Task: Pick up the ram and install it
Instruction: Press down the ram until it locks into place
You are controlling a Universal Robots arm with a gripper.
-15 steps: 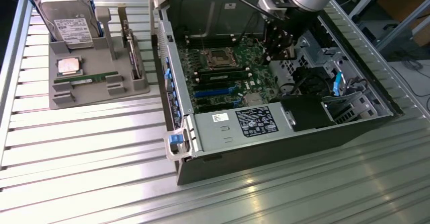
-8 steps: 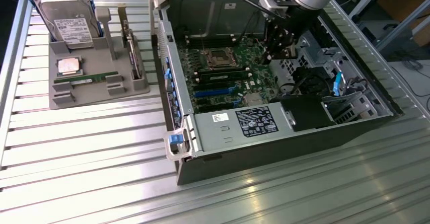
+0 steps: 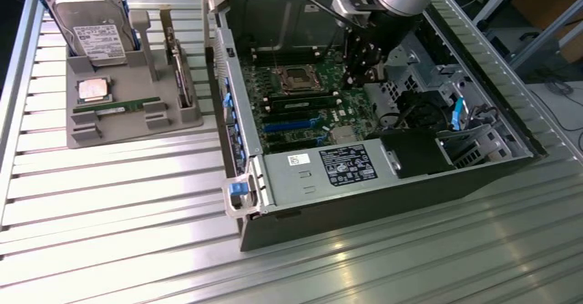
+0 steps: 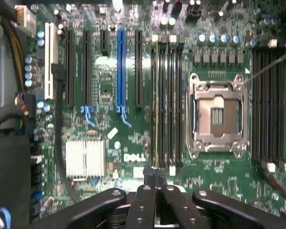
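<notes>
A: We see the gripper (image 4: 155,183) inside the computer case (image 3: 364,181), jaws shut, nothing gripped, right above a seated ram (image 4: 155,102).
B: Second ram (image 3: 117,106) sits in the gray tray (image 3: 128,130) on the table (image 3: 109,215).

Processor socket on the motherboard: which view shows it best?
The wrist view: the processor socket faces the camera squarely, with its metal frame and open centre plain to see. The exterior view shows the socket at a slant, down inside the computer case.
</notes>
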